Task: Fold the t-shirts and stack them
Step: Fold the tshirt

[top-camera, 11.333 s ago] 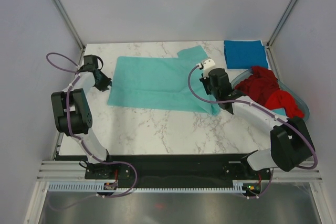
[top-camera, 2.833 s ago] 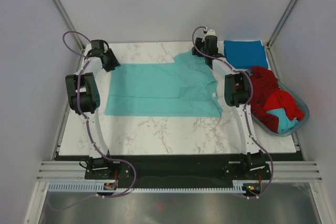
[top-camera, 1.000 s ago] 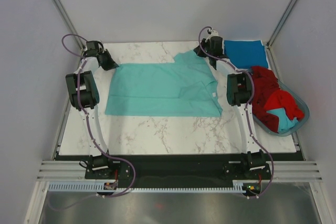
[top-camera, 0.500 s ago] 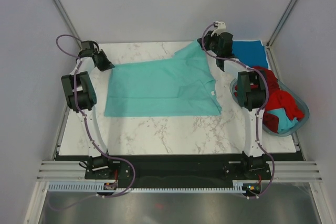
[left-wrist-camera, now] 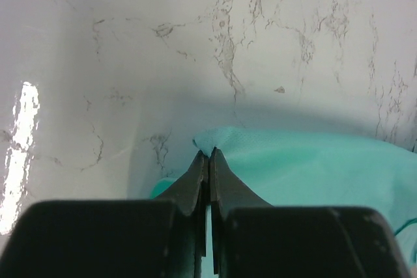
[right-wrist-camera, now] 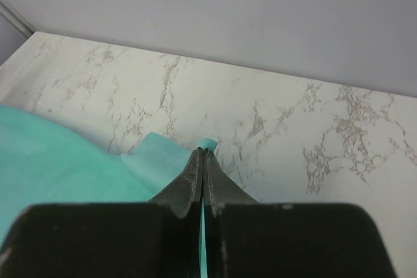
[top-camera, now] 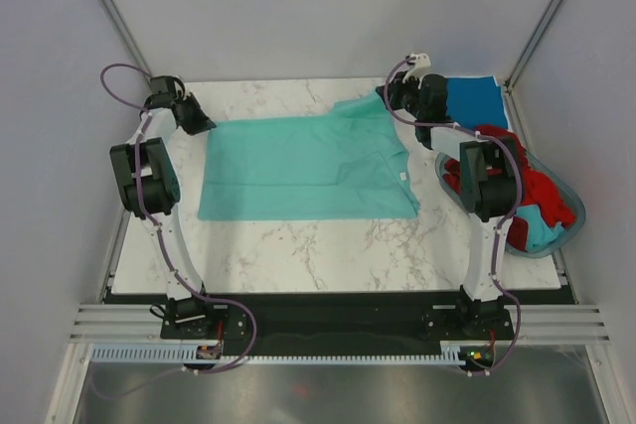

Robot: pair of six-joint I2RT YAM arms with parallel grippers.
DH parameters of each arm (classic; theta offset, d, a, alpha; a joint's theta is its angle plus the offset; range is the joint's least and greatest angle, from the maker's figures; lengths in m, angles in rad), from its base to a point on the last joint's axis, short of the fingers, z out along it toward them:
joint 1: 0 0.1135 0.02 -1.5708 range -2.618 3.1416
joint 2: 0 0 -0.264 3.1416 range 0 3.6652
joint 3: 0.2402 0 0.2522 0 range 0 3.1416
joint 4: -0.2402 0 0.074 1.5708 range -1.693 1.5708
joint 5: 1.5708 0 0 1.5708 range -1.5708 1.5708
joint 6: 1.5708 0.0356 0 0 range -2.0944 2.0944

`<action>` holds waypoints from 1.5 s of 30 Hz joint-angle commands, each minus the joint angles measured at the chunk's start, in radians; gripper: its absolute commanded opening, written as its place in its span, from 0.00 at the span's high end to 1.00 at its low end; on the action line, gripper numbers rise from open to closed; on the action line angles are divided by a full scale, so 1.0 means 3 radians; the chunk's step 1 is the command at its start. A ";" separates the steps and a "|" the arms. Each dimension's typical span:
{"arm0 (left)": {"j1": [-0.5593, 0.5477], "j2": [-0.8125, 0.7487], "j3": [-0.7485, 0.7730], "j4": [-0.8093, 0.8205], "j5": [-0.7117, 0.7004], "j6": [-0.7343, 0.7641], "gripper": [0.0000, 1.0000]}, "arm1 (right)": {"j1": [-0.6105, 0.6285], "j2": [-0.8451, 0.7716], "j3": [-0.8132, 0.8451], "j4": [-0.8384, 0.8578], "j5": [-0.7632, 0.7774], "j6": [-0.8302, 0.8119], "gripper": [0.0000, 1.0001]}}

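The left fingers [left-wrist-camera: 199,172] are pinched tight on the far-left corner of the teal shirt [top-camera: 308,166], which lies spread flat on the desk [top-camera: 328,245]. The right fingers [right-wrist-camera: 194,175] clamp its far-right sleeve tip. Right of it lie a folded blue shirt [top-camera: 475,101] and red shirts [top-camera: 532,189] in a basket [top-camera: 568,230]. The cotton looks thin, limp and light, so corners and hems should hold best.

My bench [top-camera: 298,245] is smooth, glossy white marble-look stone that catches glare. The teal shirt [top-camera: 308,161] is soft, matt, finely woven cloth. My left claw [left-wrist-camera: 207,155] and right claw [right-wrist-camera: 202,153] are matt black, smooth. The basket [top-camera: 574,225] is translucent blue-grey plastic.
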 commanded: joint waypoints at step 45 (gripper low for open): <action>0.0034 -0.2404 -0.2350 0.0095 -0.1311 -0.0076 0.52 | 0.0417 -0.2594 -0.3243 0.0081 0.0093 -0.0132 1.00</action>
